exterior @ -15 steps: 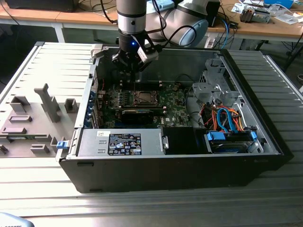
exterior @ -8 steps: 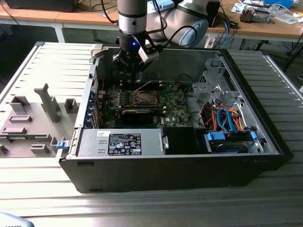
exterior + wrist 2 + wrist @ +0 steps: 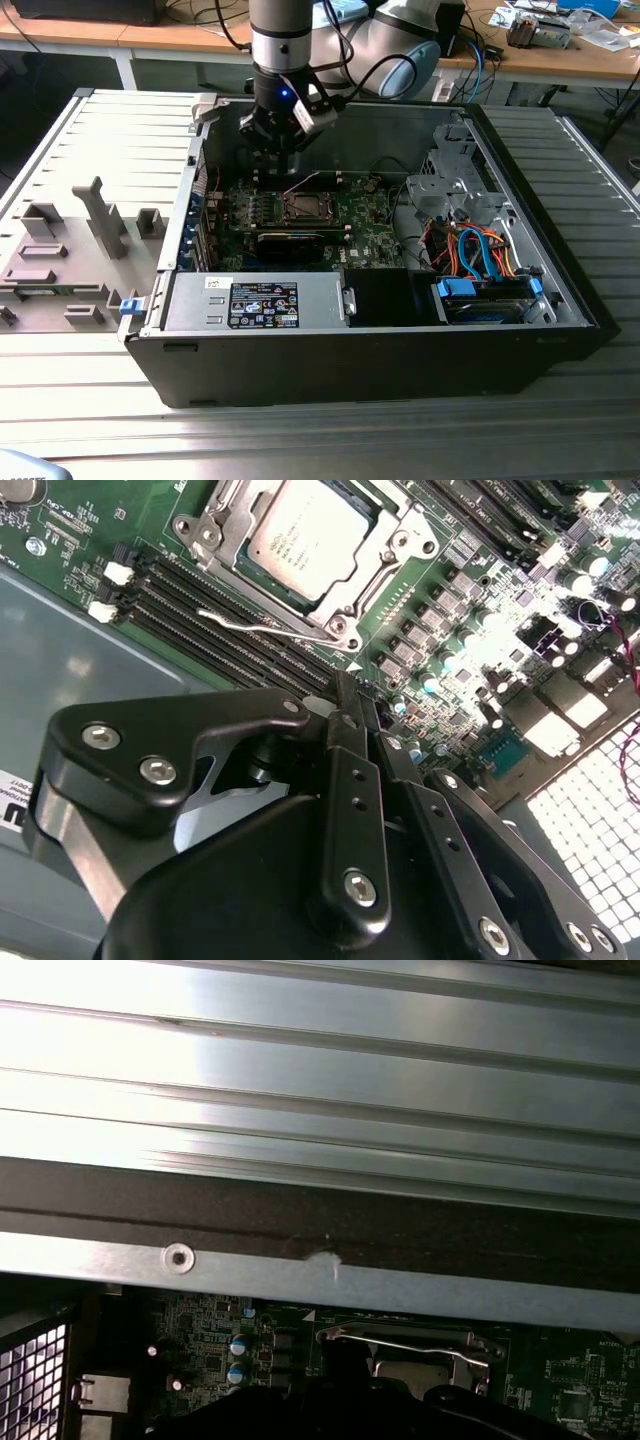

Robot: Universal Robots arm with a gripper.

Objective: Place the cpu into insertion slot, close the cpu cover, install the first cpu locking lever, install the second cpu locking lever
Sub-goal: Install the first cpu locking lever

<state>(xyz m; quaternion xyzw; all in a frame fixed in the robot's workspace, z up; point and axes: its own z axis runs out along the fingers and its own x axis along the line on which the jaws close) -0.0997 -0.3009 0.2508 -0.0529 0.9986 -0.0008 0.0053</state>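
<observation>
The cpu [image 3: 305, 540] lies silvery-grey in the insertion slot [image 3: 303, 207] on the green board. The cpu cover [image 3: 395, 558] is down around it, the chip showing through its window. A thin silver locking lever [image 3: 265, 630] runs along the socket's side beside the black memory slots; the frames do not show whether it is hooked. That lever [image 3: 400, 1341] also shows in the first wrist view. My gripper [image 3: 282, 165] hangs just above the board on the far side of the socket. Its black fingers [image 3: 348, 740] are shut with nothing between them.
The board sits deep in an open black computer case [image 3: 520, 345] on a ribbed metal table. A power supply [image 3: 262, 303] is at the front, a drive cage with orange and blue cables [image 3: 478, 255] at the exterior view's right. A grey fixture tray [image 3: 70, 255] stands at its left.
</observation>
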